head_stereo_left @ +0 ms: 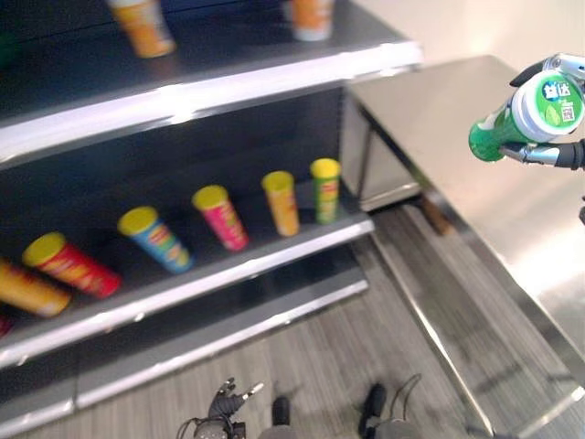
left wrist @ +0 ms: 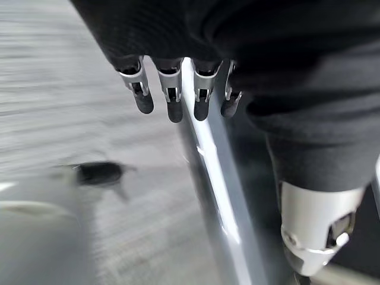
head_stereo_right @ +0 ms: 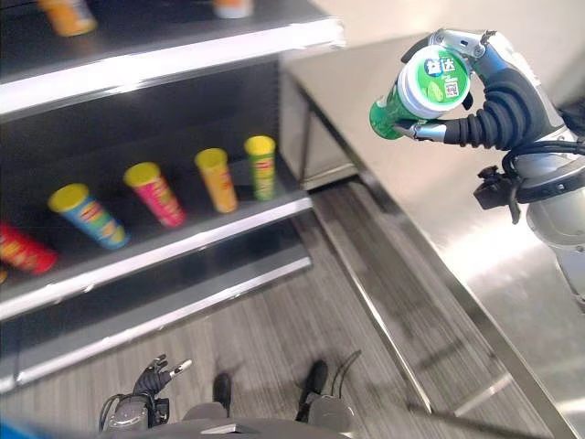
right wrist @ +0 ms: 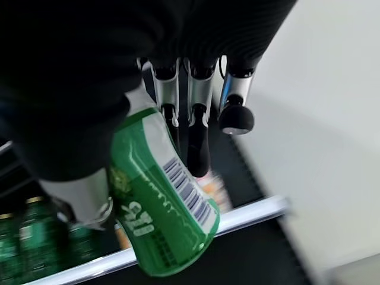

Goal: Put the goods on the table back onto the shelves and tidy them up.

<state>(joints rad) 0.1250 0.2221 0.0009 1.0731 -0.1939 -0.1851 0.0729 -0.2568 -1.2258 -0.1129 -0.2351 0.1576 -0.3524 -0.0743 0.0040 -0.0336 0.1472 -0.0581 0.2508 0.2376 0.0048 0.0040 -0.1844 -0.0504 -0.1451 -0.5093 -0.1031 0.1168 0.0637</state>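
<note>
Above the steel surface [head_stereo_left: 475, 146], the right hand [head_stereo_right: 498, 101] held a green can [head_stereo_right: 416, 91] lifted clear, its white-and-green lid turned toward the head camera. In the right wrist view its fingers [right wrist: 199, 127] and thumb were curled round the green can's body, so the grip looked firm.

On the middle shelf [head_stereo_left: 228, 274] stood a spaced row of tall cans: a red one [head_stereo_left: 71, 265], a blue one [head_stereo_left: 155, 238], a pink one [head_stereo_left: 221, 217], an orange one [head_stereo_left: 281, 203] and a green-yellow one [head_stereo_left: 325, 189], each apart from its neighbour. More cans stood on the upper shelf [head_stereo_left: 210, 91], among them an orange one [head_stereo_left: 143, 27].

The left hand [head_stereo_left: 224, 402] hung low near the floor, its fingers [left wrist: 172, 95] straight, slightly spread and holding nothing.

Judged from this, much of the shelving was already done; the visible part of the surface carried no other goods, though some of it lay outside the views. The held can was not yet on a shelf. What remained, as far as could be judged, was placing it in a free spot, perhaps by the green cans [right wrist: 29, 237] glimpsed in the right wrist view, and then straightening the rows.
</note>
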